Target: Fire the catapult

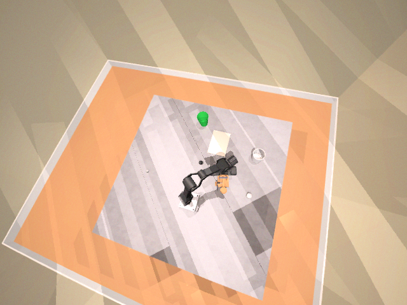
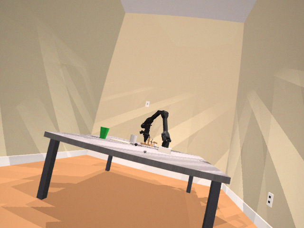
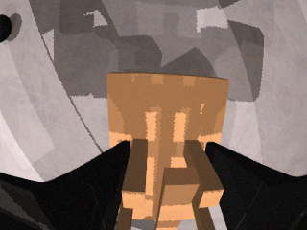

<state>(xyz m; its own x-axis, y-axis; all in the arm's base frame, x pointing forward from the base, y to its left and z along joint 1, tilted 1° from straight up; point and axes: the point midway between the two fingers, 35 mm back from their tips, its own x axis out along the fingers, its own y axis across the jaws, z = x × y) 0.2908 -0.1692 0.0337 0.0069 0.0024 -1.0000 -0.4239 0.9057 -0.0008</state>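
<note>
My gripper (image 1: pixel 224 177) (image 2: pixel 146 137) (image 3: pixel 168 149) is shut on the orange wooden catapult (image 1: pixel 221 184) (image 2: pixel 149 142) (image 3: pixel 167 115), with a finger on each side of its frame, on the grey table (image 1: pixel 158 216) (image 2: pixel 176 163). The white mug (image 1: pixel 258 154) (image 2: pixel 133 137) stands upright, to the right of the gripper and farther back in the top view. A white ball (image 1: pixel 248 195) lies on the table to the right of the catapult. A black ball (image 1: pixel 200 162) (image 2: pixel 135 144) (image 3: pixel 3 26) lies left of the gripper.
A green cup (image 1: pixel 202 118) (image 2: pixel 104 132) stands at the far side of the table. A flat white sheet (image 1: pixel 219 142) lies between it and the arm. A small pale ball (image 1: pixel 147 170) (image 2: pixel 145 151) lies to the left. The arm's base (image 1: pixel 189 204) (image 2: pixel 164 149) is near the table's middle.
</note>
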